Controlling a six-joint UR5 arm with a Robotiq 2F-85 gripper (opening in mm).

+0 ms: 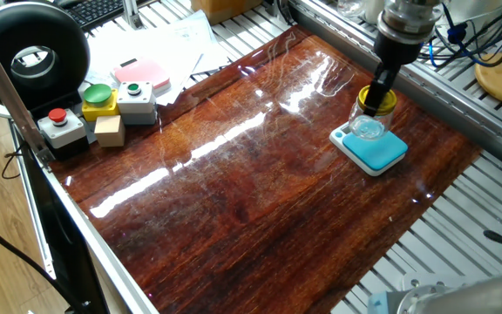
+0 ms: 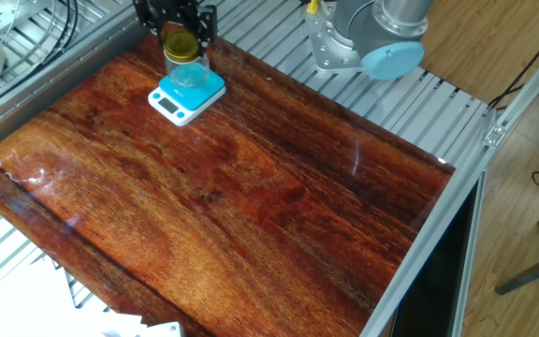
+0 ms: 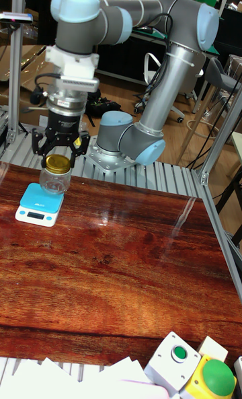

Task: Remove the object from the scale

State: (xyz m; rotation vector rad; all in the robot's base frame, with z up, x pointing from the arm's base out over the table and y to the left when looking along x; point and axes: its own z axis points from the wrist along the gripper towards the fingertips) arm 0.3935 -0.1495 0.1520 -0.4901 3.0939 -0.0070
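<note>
Jar (image 3: 55, 178) of clear glass with a yellow lid (image 3: 57, 163) hangs upright in the air just above the scale (image 3: 39, 206), its base clear of the teal top. The gripper (image 3: 59, 149) comes straight down from above, and its jaws are closed narrowly on the lid from both sides. In one fixed view the jar (image 1: 370, 116) sits over the scale's (image 1: 370, 146) far edge, near the corner with the small display. The scale lies flat near a far corner of the glossy wooden surface (image 1: 260, 183). Well apart, at the opposite end, stand three button boxes (image 1: 103, 109) and a pink device (image 1: 142, 73) resting on papers.
</note>
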